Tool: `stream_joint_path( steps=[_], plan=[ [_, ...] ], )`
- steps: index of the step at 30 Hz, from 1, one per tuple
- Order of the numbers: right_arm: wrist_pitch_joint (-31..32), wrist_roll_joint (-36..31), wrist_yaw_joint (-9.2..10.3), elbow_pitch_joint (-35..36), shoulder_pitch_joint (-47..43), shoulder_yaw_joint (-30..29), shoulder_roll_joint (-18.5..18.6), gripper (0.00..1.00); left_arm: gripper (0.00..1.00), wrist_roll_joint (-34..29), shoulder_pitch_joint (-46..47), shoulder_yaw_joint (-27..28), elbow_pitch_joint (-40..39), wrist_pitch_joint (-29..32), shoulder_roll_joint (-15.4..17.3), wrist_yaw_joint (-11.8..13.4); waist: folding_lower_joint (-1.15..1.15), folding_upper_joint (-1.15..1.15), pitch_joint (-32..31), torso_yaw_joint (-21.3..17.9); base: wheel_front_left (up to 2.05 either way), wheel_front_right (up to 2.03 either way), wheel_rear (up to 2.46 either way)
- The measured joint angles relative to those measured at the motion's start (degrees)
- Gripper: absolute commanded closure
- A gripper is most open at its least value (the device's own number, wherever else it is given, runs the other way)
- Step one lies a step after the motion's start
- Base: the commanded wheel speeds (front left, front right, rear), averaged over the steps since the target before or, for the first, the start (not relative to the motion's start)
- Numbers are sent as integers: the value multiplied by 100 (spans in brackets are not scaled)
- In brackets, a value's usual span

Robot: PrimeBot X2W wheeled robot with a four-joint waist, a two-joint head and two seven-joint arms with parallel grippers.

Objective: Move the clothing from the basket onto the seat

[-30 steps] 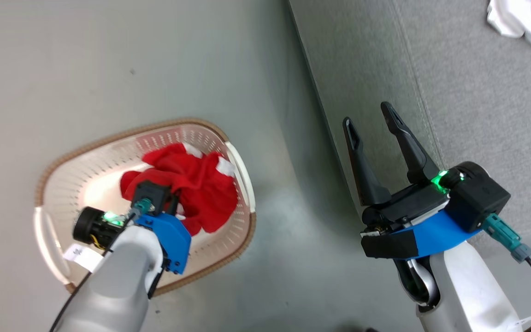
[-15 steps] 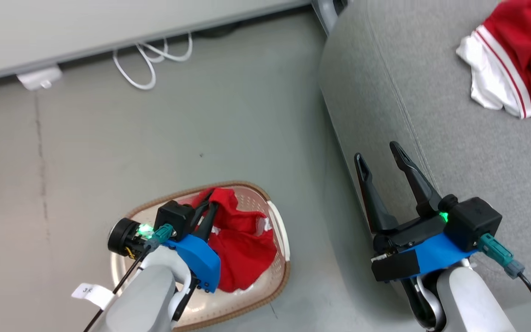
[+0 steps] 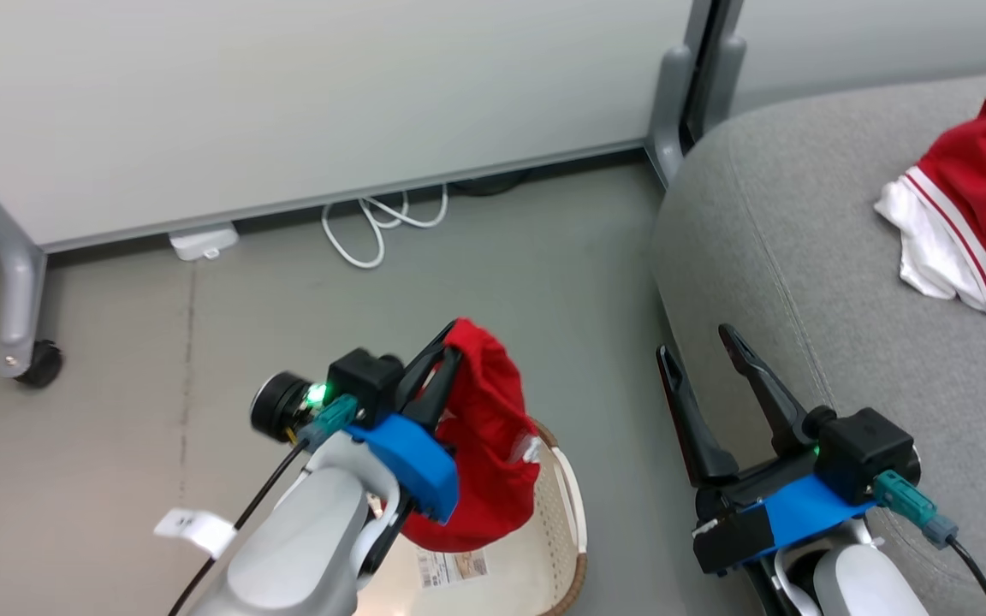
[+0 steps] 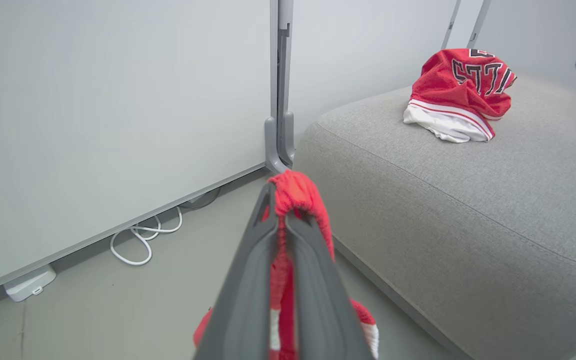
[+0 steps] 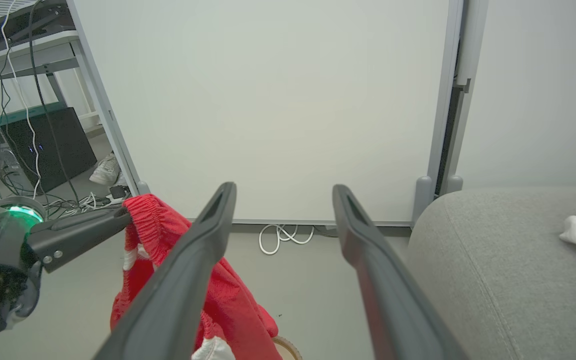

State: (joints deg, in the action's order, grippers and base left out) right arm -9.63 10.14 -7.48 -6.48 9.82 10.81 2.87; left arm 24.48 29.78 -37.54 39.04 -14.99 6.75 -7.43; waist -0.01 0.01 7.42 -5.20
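Red mesh fabric hung from the left gripper (image 3: 452,340), whose two dark fingers were pinched together on the gathered, elasticated band of what looked like red shorts (image 3: 484,445); the grip at the band let the rest of the cloth drape straight down, probably so that it would come free of the basket in one piece. To the far left a castor (image 3: 38,364) of the pale partition panel (image 3: 288,103) stood on the grey floor (image 3: 159,342), and a white cable (image 3: 373,231) lay coiled along the panel's foot. The shorts hung above the cream perforated basket (image 3: 568,505), their lowest folds at about rim height; whether they were fully clear of it could not be told. The basket's floor showed bare around its label sticker (image 3: 450,566); by that, this was judged the last garment to leave it. Further right the right gripper (image 3: 694,340) was rising with its fingers wide apart and nothing between them, beside the sofa's front edge, seemingly ready to take hold of the shorts too. The grey woven sofa (image 3: 801,257) rose just right of it; its rounded corner faced the panel. A red jersey (image 3: 981,222) with white trim and black lettering lay crumpled on the cushion, well back from that corner, leaving bare cushion near the corner for the shorts.
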Motion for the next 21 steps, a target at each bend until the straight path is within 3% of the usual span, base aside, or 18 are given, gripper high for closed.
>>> stream_joint_path(
  steps=[11,21],
  plan=[
    [233,1,0,70,-326,85,-1,0,100,746,983,-666,-213,301,-157,0,1,0,-516,439,0,0,0],
    [310,59,0,87,-474,166,-1,0,100,1031,1514,-1065,-138,448,-256,0,1,0,-779,629,0,0,0]
  ],
)
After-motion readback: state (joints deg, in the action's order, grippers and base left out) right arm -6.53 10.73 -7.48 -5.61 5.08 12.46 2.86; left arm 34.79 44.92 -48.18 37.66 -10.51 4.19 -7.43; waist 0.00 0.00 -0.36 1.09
